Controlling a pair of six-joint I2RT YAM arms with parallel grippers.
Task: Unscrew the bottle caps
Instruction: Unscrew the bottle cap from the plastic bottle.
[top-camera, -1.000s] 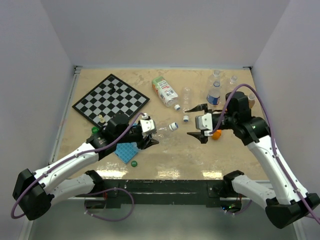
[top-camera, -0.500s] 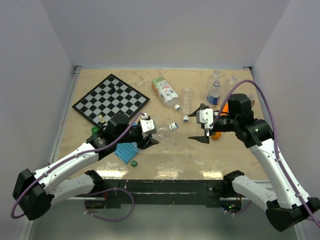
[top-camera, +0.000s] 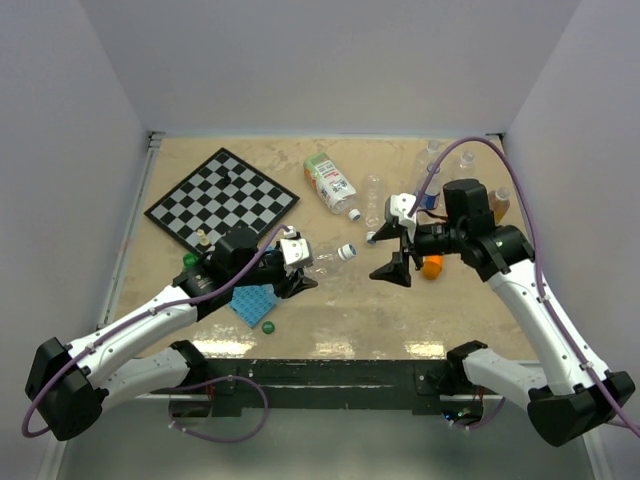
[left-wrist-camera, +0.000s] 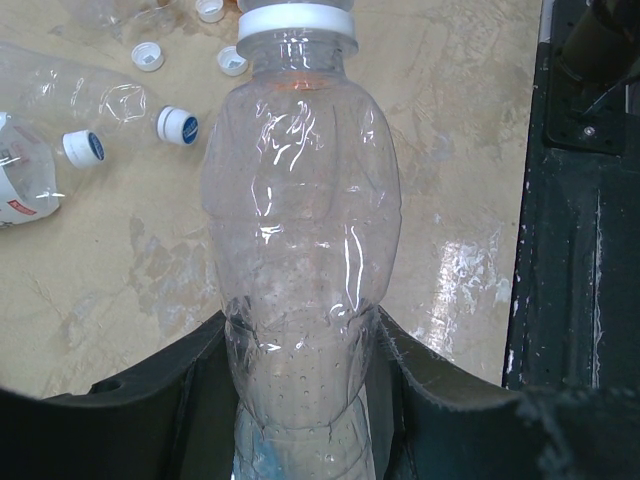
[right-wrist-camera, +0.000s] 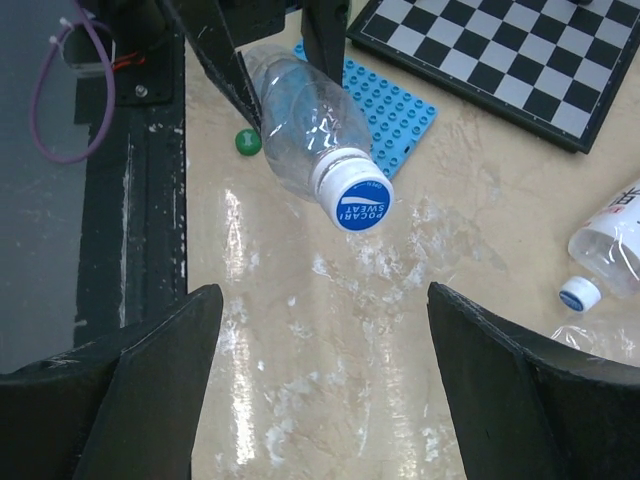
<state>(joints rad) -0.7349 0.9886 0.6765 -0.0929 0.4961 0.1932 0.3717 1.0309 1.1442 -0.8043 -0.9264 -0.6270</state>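
Observation:
My left gripper (top-camera: 303, 270) is shut on a clear plastic bottle (top-camera: 325, 260) and holds it off the table, neck pointing right. In the left wrist view the bottle (left-wrist-camera: 300, 220) fills the gap between the fingers (left-wrist-camera: 150, 400), with its cap (left-wrist-camera: 296, 22) at the top. My right gripper (top-camera: 388, 248) is open and empty, just right of that cap (top-camera: 348, 252). In the right wrist view the white cap with a blue printed top (right-wrist-camera: 360, 203) faces the open gripper (right-wrist-camera: 323, 295) and lies ahead of the fingertips, apart from them.
A chessboard (top-camera: 222, 198) lies far left, and a blue studded plate (top-camera: 255, 300) and a loose green cap (top-camera: 267, 325) lie under the left arm. A labelled bottle (top-camera: 330, 183), a clear bottle (top-camera: 372, 195), a loose cap (top-camera: 371, 237) and an orange toy (top-camera: 432, 266) lie near the right gripper. Upright bottles (top-camera: 428, 190) stand back right.
My right gripper has turned almost in place, and now faces the held bottle's cap. The left arm and its bottle have not moved.

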